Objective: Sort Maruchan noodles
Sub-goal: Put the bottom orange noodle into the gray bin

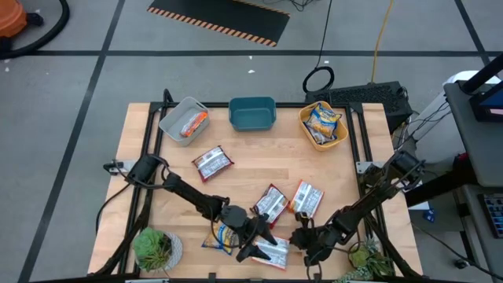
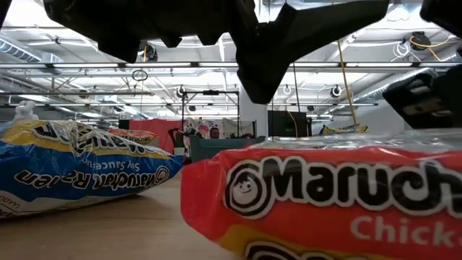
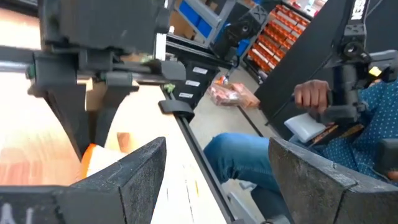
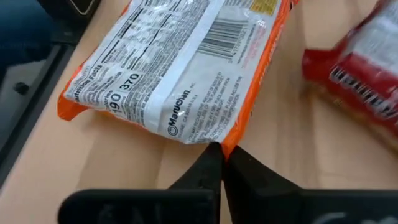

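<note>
The table (image 1: 141, 181) is read here as a clock from above, with 12 at the far edge.

- **Tubs:** Three stand along the far edge. A grey tub (image 1: 169, 118) at 11 has an orange packet in it. A teal tub (image 1: 251, 122) at 12 looks bare inside. A yellow tub (image 1: 305, 130) at 1 holds yellow-and-blue packets.
- **Arms:** Both reach in toward 6 o'clock, the left from 8 and the right from 4.
- **Loose packets:** Silver-and-red ones lie near the centre and just toward 5. A yellow-and-blue packet (image 1: 220, 236) lies at 7, beside the left gripper.
- **Packet in hand:** The orange packet (image 4: 180, 68) lies flat at 6, close to the near edge, with its printed back and barcode facing up. A red packet (image 4: 360, 68) is near it but apart.
- **Left gripper:** The left gripper (image 1: 255, 236) hovers above the left part of the orange packet. Its fingers are spread wide and nothing is between them.
- **Right gripper:** The right gripper (image 4: 219, 155) has its fingers pressed together, with the tips touching the packet's orange edge. I cannot tell whether they have nipped the thin seam or only met beside it.

The step looks like taking this packet to the grey tub with its orange mate. A pinch on a slippery seam could easily fail, so the lift should be slow and low until the packet's corner visibly rises with the fingers. If it stays flat, the fingers should reopen and reach further over the edge before closing. The carry toward 11 should pass clear of the left arm.
</note>
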### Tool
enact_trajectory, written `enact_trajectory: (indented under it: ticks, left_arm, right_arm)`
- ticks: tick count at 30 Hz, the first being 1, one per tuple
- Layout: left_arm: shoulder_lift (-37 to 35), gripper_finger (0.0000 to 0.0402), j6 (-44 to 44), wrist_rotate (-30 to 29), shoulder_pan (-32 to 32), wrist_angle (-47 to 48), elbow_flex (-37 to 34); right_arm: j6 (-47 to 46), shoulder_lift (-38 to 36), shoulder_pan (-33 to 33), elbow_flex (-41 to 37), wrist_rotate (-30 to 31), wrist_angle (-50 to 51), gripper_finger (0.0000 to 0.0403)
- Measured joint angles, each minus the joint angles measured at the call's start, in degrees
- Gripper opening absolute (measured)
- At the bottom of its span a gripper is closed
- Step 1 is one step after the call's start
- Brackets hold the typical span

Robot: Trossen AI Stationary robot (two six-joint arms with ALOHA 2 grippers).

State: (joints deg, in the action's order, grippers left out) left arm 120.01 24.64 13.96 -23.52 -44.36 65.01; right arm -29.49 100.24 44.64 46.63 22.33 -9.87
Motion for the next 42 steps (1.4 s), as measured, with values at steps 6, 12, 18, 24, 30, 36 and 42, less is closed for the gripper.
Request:
enact_trajectory:
  ticks: [6, 12, 18, 24, 30, 36, 42]
  left_arm:
    - [0.0, 0.0285, 1.7, 0.3, 0.7, 1.0, 0.0]
    - [0.0, 0.0285, 1.4, 1.0, 0.6, 0.8, 0.0]
    - [0.0, 0.0285, 1.0, -4.2, 0.6, 0.9, 0.0]
    - [0.0, 0.0285, 1.0, -7.6, 0.5, 0.9, 0.0]
    - [-0.5, 0.0285, 1.0, -8.3, 0.5, 1.3, 0.0]
    - [-5.6, 0.0285, -2.2, -10.7, 0.8, 10.4, 0.0]
    - [-9.1, 0.0285, -5.0, -13.7, 1.0, 22.5, 0.0]
  right_arm:
    - [5.3, -4.0, -0.3, 0.0, 8.1, 0.2, 0.0001]
    - [7.8, -7.3, 0.5, 0.0, 16.9, -0.1, 0.0000]
    - [12.5, -7.6, 0.3, 0.0, 18.2, -2.3, 0.0000]
    - [12.6, -7.6, 0.0, 0.0, 18.3, -1.9, 0.0000]
    - [12.3, -7.6, 0.5, 0.0, 18.4, -1.8, 0.0000]
    - [13.3, -7.6, 0.5, 0.0, 18.1, -2.3, 0.0000]
    - [18.3, -7.6, 0.4, 0.0, 18.1, -4.2, 0.0000]
